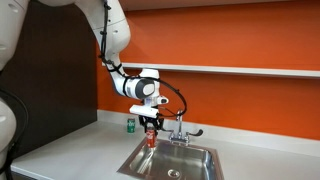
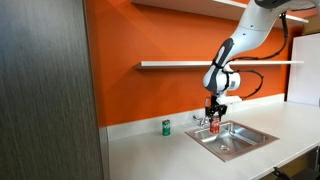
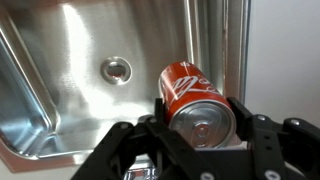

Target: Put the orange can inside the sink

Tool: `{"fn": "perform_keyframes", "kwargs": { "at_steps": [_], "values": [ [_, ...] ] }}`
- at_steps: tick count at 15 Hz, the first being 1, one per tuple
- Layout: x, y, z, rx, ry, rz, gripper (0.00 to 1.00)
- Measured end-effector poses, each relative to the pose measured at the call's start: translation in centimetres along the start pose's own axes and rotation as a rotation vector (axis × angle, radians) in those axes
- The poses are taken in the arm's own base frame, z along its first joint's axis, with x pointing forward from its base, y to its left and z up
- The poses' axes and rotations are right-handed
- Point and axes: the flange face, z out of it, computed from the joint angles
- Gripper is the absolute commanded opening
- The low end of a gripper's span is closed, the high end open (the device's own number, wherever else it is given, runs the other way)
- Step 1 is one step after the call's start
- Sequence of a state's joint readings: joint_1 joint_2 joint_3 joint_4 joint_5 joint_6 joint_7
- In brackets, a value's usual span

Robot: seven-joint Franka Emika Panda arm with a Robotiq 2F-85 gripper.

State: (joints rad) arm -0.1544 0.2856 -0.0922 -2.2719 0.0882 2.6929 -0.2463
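My gripper (image 3: 200, 118) is shut on the orange can (image 3: 193, 95), its metallic top facing the wrist camera. In both exterior views the can (image 1: 151, 137) (image 2: 214, 127) hangs in the gripper (image 1: 151, 128) (image 2: 214, 118) just above the back corner of the sink (image 1: 200, 158) (image 2: 245, 138), next to the chrome faucet (image 1: 179, 125). In the wrist view the steel basin (image 3: 70, 110) with its drain hole (image 3: 117, 69) lies below and to the left of the can.
A green can (image 1: 130, 125) (image 2: 166, 127) stands on the white counter (image 1: 80, 150) beside the sink. An orange wall with a white shelf (image 1: 240, 70) runs behind. A dark cabinet (image 2: 50, 90) stands at the side.
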Motion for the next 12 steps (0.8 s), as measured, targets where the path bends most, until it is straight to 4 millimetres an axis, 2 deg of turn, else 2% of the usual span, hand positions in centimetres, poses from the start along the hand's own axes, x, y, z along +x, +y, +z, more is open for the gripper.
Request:
{"fn": "perform_keyframes", "kwargs": {
  "at_steps": [12],
  "values": [
    [1.3, 3.9, 3.2, 0.001, 0.012, 0.109, 0.39]
  ]
}}
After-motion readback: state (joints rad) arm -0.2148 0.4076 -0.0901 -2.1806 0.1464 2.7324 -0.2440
